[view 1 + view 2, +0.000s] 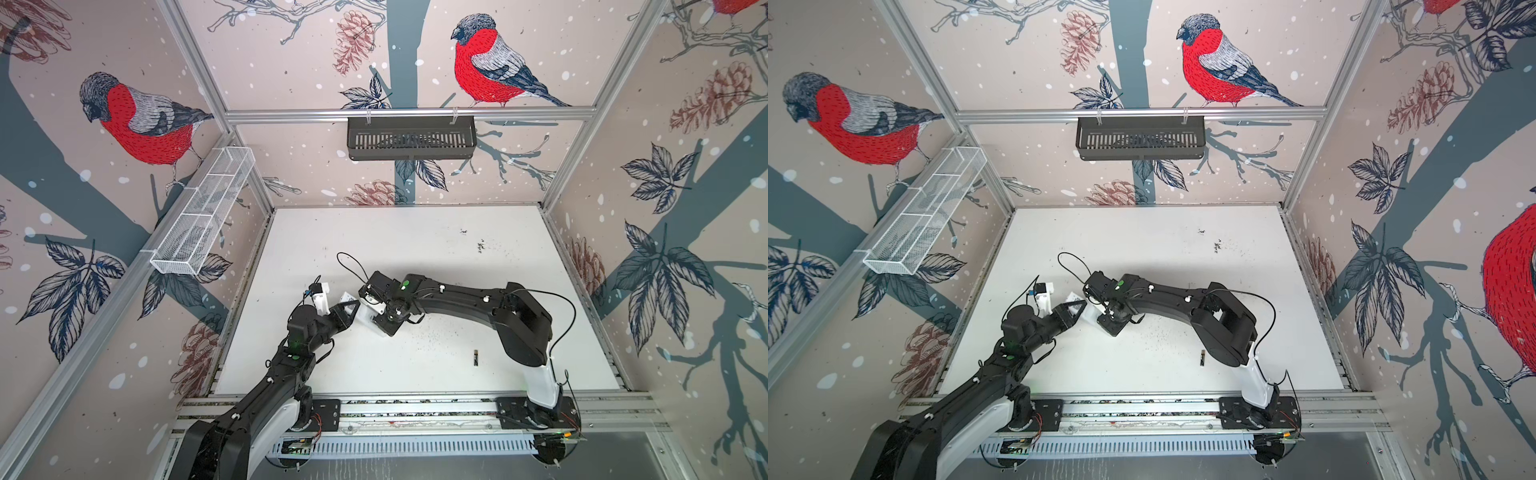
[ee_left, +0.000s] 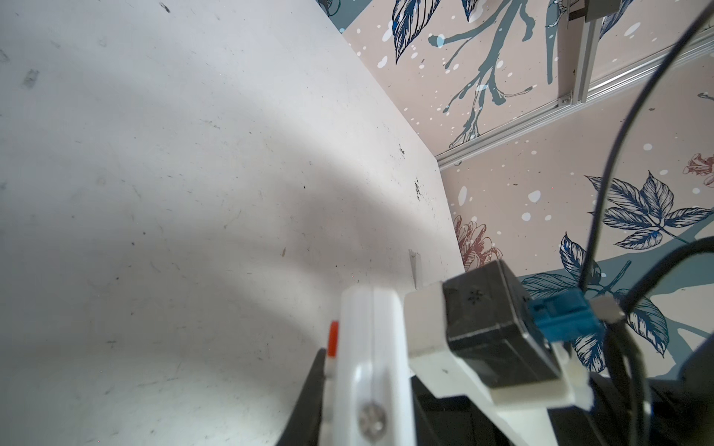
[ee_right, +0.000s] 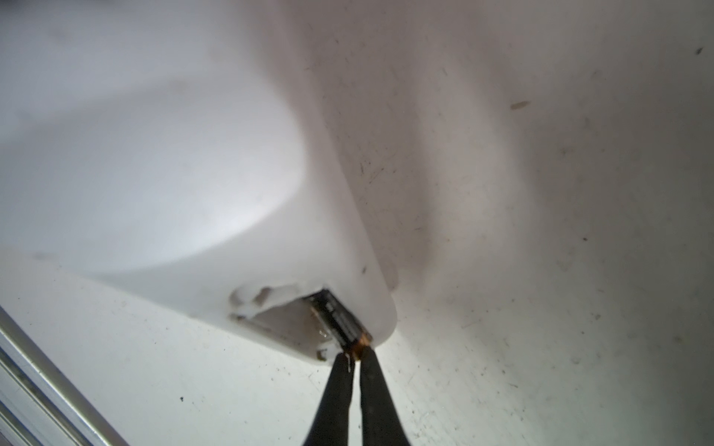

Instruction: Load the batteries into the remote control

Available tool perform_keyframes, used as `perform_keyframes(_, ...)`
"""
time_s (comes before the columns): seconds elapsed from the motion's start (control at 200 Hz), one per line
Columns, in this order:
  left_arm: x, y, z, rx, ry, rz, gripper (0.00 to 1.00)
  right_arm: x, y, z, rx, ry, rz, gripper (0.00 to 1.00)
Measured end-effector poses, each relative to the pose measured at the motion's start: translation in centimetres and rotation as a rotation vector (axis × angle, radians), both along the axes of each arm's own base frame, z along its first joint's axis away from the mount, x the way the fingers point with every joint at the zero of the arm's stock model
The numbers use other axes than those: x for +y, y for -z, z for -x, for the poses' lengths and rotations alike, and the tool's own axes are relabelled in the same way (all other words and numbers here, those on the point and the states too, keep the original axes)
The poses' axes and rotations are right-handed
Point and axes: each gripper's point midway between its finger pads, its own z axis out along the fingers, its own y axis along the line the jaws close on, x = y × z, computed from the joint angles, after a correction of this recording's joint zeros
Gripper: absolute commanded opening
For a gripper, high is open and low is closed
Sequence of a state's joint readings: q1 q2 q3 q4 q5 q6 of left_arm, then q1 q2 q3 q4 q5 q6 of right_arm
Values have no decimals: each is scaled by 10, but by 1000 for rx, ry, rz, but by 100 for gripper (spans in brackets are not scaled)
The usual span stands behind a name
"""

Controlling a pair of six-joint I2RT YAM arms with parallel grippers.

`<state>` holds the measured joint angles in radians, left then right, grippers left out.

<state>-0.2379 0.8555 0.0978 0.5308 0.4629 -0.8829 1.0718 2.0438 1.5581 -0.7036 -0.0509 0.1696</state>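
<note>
Remote control (image 3: pixel 174 193) clamped in left tool (image 1: pixel 350 309). Right tool (image 3: pixel 356 357) closed, tips set against battery's (image 3: pixel 340 316) gold end.

In both top views the remote control (image 1: pixel 348 300) is mostly buried under the right arm (image 1: pixel 386 291), just a white corner poking out, and the loose battery (image 1: pixel 476 358) is too tiny to read. Right wrist view turns the remote into a blurry white blob with the other battery (image 3: pixel 340 322) half tucked inside.
</note>
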Motion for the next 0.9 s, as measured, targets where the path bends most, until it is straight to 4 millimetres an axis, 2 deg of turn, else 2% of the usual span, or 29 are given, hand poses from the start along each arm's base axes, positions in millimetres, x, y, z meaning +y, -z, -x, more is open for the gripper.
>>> perform_keyframes(0.545,3,3,-3,6,-24,-10,0,7,3,-6,17,52,44,10)
perform_keyframes(0.901,2,-1,-4,-5,-19,-4,0,5,-2,-7,53,48,-24,10)
